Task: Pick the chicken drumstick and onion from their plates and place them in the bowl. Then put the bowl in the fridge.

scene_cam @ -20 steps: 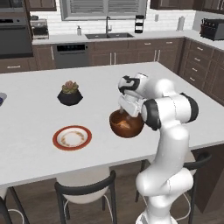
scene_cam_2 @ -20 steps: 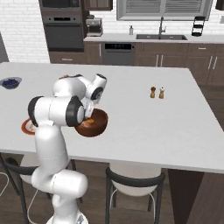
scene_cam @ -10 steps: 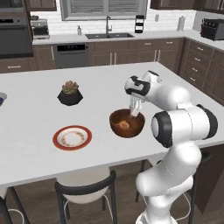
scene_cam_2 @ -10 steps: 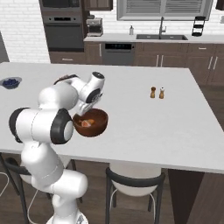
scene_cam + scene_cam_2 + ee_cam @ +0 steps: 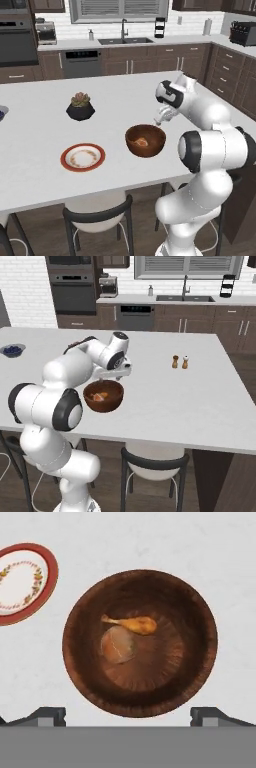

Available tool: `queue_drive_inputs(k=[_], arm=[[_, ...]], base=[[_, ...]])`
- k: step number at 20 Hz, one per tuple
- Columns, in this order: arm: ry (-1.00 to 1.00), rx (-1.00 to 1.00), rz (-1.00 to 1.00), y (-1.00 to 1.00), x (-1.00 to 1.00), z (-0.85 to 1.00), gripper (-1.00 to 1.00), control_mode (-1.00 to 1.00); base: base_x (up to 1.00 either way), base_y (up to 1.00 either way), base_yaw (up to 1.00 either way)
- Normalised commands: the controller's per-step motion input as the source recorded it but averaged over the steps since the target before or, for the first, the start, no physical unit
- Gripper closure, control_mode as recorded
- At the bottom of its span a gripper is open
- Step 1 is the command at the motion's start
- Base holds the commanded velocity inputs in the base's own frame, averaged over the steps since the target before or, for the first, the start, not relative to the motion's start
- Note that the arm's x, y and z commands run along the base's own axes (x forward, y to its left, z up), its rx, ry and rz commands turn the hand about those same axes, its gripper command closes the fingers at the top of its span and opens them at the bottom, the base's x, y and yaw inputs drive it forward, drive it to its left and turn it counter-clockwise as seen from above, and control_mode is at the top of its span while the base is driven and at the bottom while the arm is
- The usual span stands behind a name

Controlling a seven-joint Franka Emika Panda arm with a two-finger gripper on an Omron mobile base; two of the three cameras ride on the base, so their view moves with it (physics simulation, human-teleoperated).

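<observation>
1. The reddish-brown bowl [image 5: 140, 643] sits on the white island counter [image 5: 45, 125] near its front edge, just ahead of the robot; it also shows in the left base view [image 5: 145, 140] and the right base view [image 5: 103, 395]
2. Inside it, the chicken drumstick [image 5: 131, 624] lies across the middle with its thin bone end toward the red-rimmed plate's side, and the onion [image 5: 117, 644] rests on the bowl's floor, touching the drumstick
3. The gripper [image 5: 128, 716] hangs directly over the bowl, looking straight down into it, its two dark finger tips spread wide apart and holding nothing; from the left base camera the hand [image 5: 162, 116] is seen just above the bowl's far rim
4. The red-rimmed plate [image 5: 83, 157], bare of food, lies on the counter beside the bowl, apart from it; it also shows at the edge of the hand view [image 5: 22, 582]
5. Farther back a succulent in a black pot [image 5: 80, 106] stands on the counter, a small dish of blueberries [image 5: 11, 349] sits near the far left corner, and a pair of shakers [image 5: 180, 362] stands well off to the right
</observation>
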Motion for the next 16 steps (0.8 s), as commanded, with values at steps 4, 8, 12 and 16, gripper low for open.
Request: queue_drive_inputs(k=[4,8,12,16], arm=[[0.25,0.01,-0.76,-0.33,-0.29,0.06,-1.0,-1.0],[0.14,0.08,-0.77,-0.12,-0.44,0.0,-1.0,-1.0],[0.08,0.24,-0.47,0.0,-0.53,-0.01,-1.0,-1.0],[0.04,0.05,-0.12,0.0,0.04,-0.4,-1.0,-1.0]], base=[[0.0,0.0,0.0],[0.0,0.0,0.0],[0.0,0.0,0.0],[0.0,0.0,0.0]])
